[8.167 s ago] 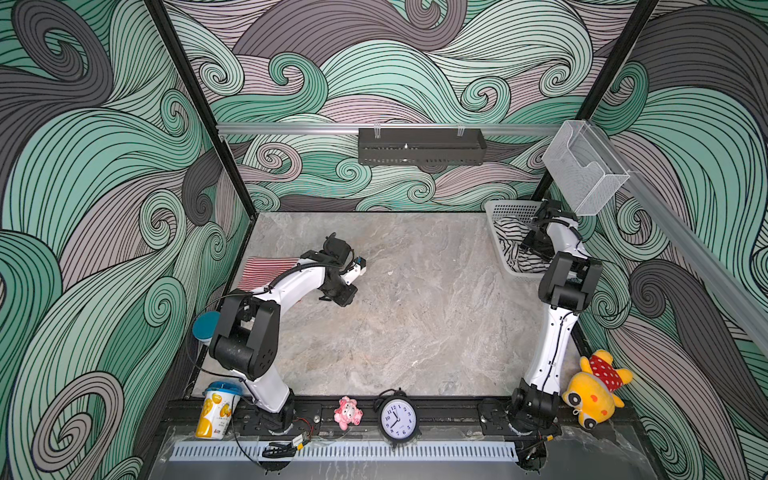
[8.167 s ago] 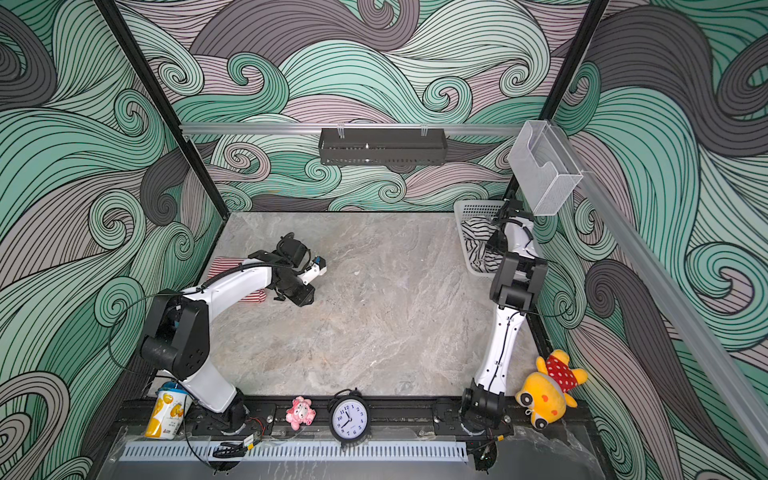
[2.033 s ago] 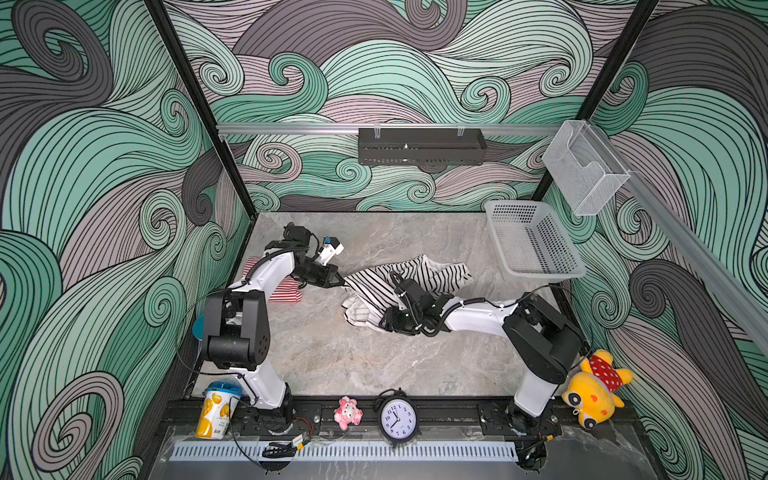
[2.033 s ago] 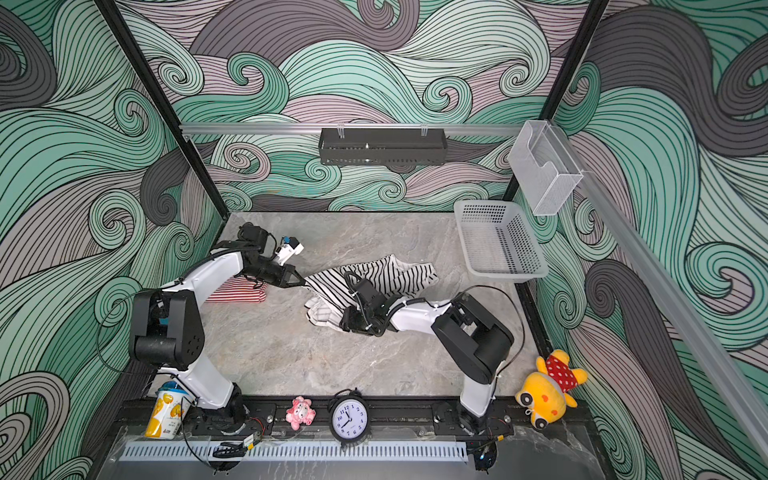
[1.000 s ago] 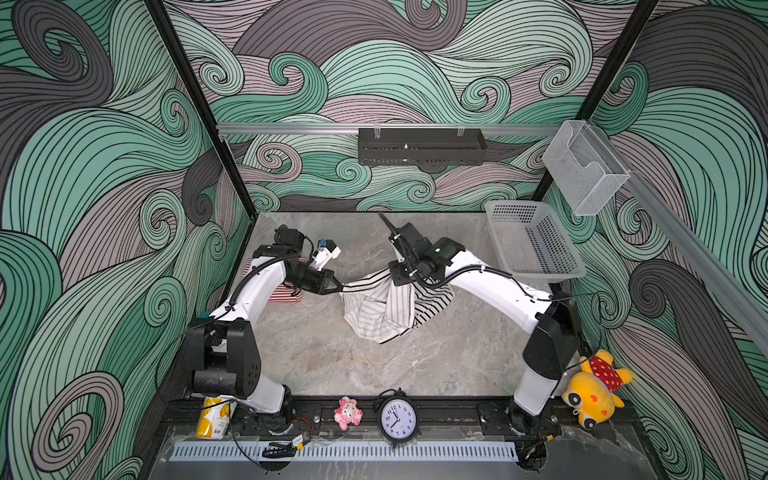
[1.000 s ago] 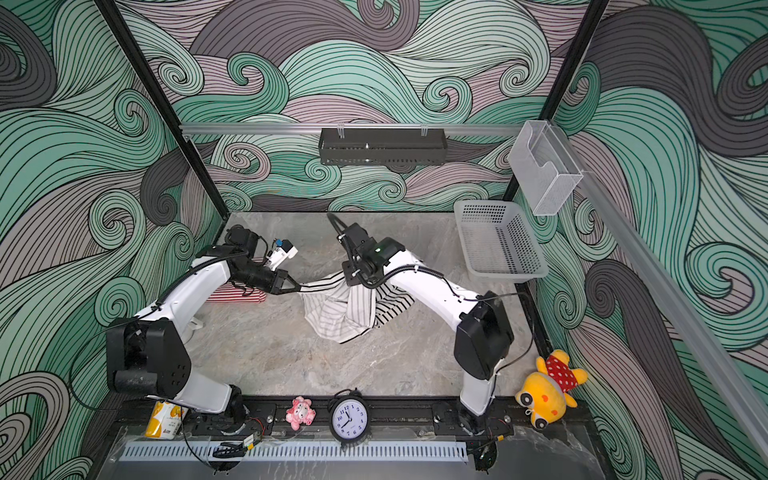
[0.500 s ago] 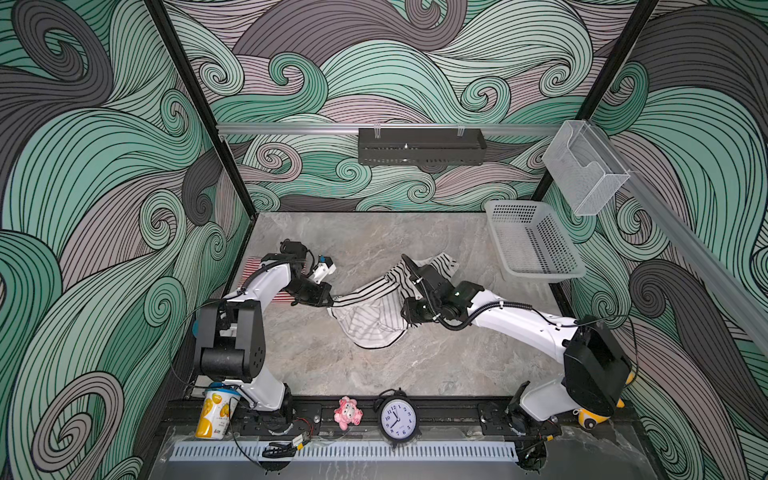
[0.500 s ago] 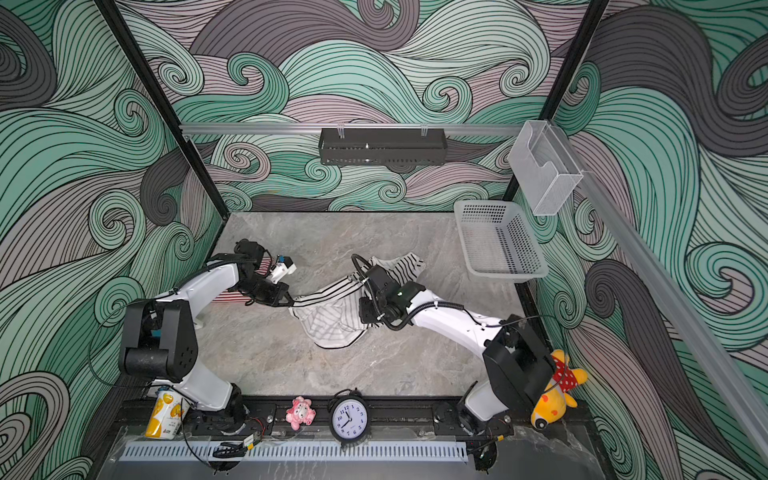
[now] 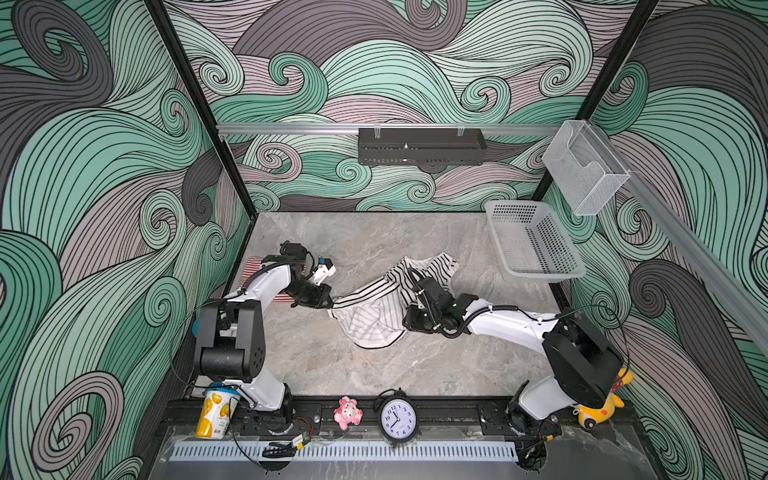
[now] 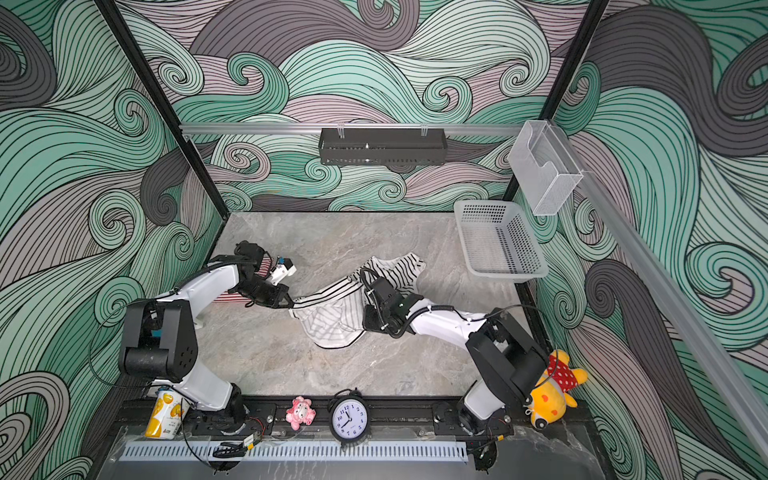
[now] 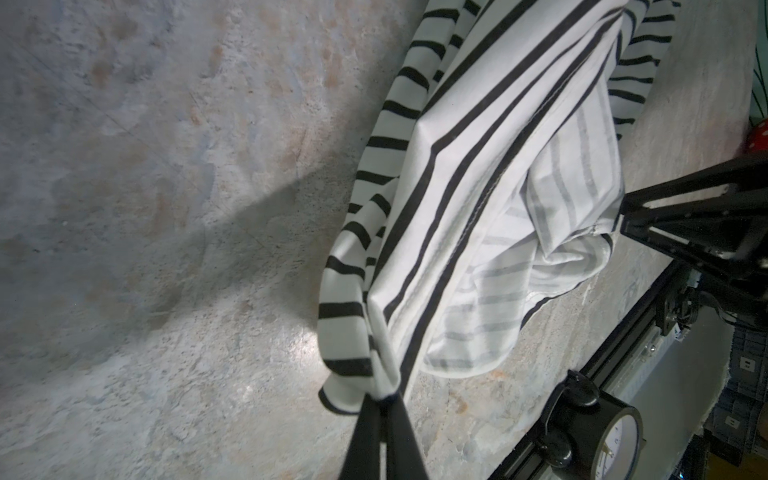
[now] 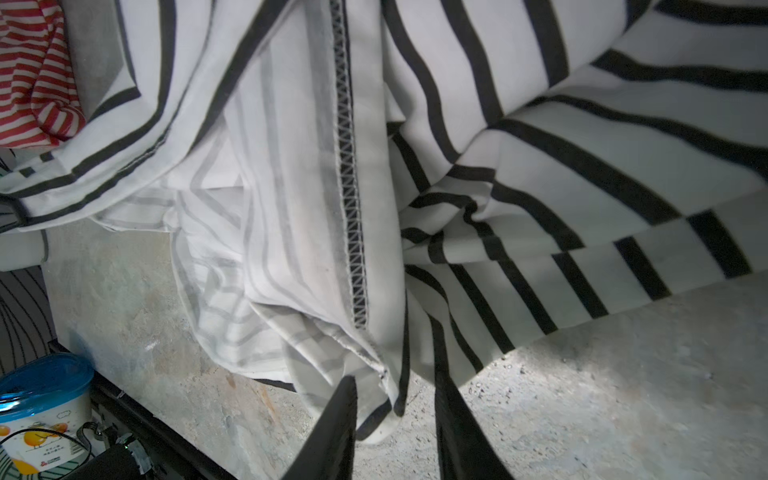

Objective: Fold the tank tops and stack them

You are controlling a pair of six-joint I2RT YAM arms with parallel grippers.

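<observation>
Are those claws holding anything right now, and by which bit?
The left gripper pinches the black-and-white tank top by a bunched corner of its edge. The right gripper straddles another hem edge with jaws apart, not clamped.

left arm (image 9: 270, 286): white shell links, boxy black joint housings, thin black cable loops | right arm (image 9: 511, 328): same white/black build, ribbed black hose near wrist | left wrist: small white camera block (image 9: 325, 269) | left gripper (image 11: 380, 398), right gripper (image 12: 395, 380): slim black tapered fingers | bases: black mounts on black near-side rail (image 9: 449, 411)
</observation>
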